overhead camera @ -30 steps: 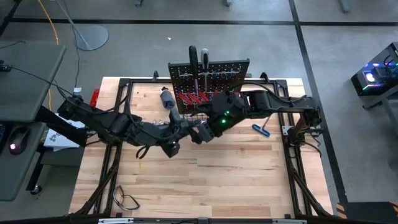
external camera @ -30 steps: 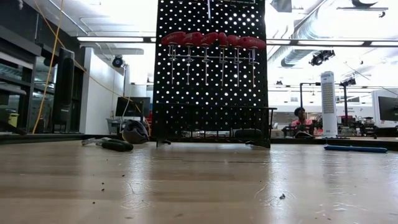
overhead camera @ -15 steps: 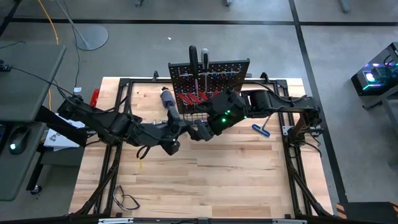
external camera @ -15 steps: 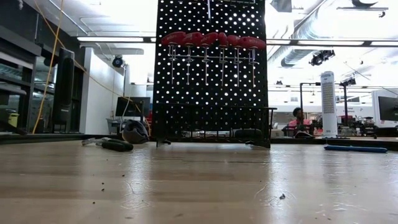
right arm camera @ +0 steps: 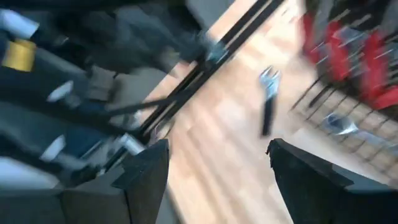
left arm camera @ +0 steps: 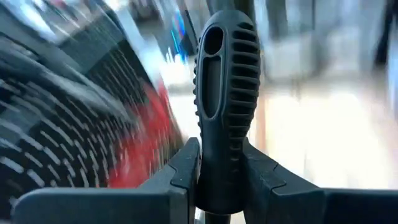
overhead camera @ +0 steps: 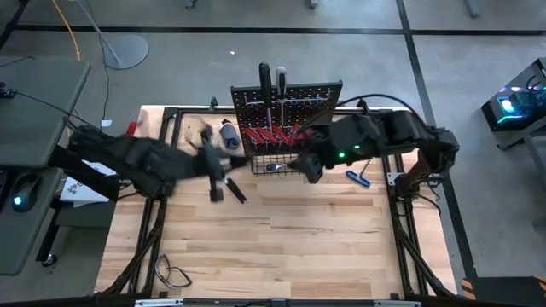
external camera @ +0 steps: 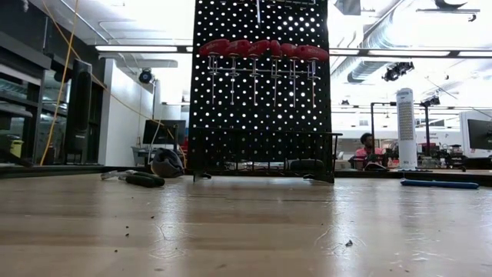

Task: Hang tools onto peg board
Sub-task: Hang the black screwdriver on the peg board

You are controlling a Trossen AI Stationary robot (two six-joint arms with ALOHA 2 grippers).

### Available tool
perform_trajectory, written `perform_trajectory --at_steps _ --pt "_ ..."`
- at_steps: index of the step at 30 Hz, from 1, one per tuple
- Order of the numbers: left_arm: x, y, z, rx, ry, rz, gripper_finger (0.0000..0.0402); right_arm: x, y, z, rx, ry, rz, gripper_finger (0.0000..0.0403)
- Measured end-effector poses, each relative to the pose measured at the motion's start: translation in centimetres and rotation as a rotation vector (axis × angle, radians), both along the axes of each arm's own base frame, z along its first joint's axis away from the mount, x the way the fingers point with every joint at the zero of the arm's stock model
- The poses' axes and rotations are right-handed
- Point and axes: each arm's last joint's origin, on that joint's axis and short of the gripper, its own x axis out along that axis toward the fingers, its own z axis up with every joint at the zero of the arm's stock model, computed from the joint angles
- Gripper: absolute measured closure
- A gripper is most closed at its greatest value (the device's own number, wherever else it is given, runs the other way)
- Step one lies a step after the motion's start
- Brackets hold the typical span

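The black peg board (overhead camera: 286,101) (external camera: 261,85) stands upright at the table's far middle. A row of red-handled screwdrivers (external camera: 261,50) hangs on it, and a wire basket (overhead camera: 275,159) sits at its base. My left gripper (overhead camera: 217,175) (left arm camera: 221,180) hovers left of the basket, shut on a black ribbed-handled screwdriver (left arm camera: 224,93). My right gripper (overhead camera: 307,167) (right arm camera: 217,180) hangs in front of the basket's right half, open, with nothing between its fingers. Neither arm shows in the low view. My left gripper pinches the screwdriver's ribbed black handle low down (left arm camera: 221,165), one finger on each side. The arm comes from the table's left. The handle's slotted free end (left arm camera: 214,43) sticks out past the fingertips. The tool is lifted clear of the table.
A blue-handled T-shaped tool (overhead camera: 358,176) (external camera: 438,184) lies on the table right of the board. A black-handled tool with a silver head (external camera: 142,179) (right arm camera: 267,106) and a round dark object (external camera: 165,163) lie left of it. A black cable loop (overhead camera: 175,275) lies at the near left.
The two grippers, which met in front of the basket, have parted. My left gripper has gone toward the table's left and far side with the black-handled screwdriver, rolling as it went. My right gripper has drawn back up and toward the right.
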Motion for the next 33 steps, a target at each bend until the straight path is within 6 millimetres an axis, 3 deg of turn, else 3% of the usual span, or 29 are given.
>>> perform_trajectory --at_steps 4,7,10,13,16,20,27,33 --pt "-0.9 2.4 3.0 -0.149 -0.513 0.093 0.0336 -1.8 -0.2 0.9 -0.117 -0.026 -0.109 0.0138" --pt "-1.2 4.8 2.3 -0.199 -0.793 0.181 0.0336 -2.9 -0.1 1.6 -0.17 -0.059 -0.168 0.0138" --pt "-0.6 6.7 0.2 -0.321 -0.926 0.21 0.0336 -3.4 0.3 1.9 -0.193 -0.073 -0.185 0.0138" --pt "0.9 7.6 -1.6 -0.408 -0.949 0.215 0.0336 -3.5 0.6 1.9 -0.212 -0.076 -0.199 0.0137" --pt "2.2 7.9 -2.0 -0.412 -0.992 0.198 0.0336 -3.6 0.8 1.8 -0.216 -0.072 -0.2 0.0137" --pt "3.0 8.0 -1.0 -0.283 -1.008 0.181 0.0336 -3.7 0.8 1.8 -0.218 -0.066 -0.203 0.0137" --pt "3.9 8.3 -0.5 -0.052 -0.911 0.324 0.0336 -3.7 0.7 1.8 -0.236 -0.067 -0.227 0.0137" --pt "5.5 8.3 -1.9 -0.017 -0.855 0.36 0.0336 -3.7 0.6 1.8 -0.245 -0.069 -0.24 0.0137"
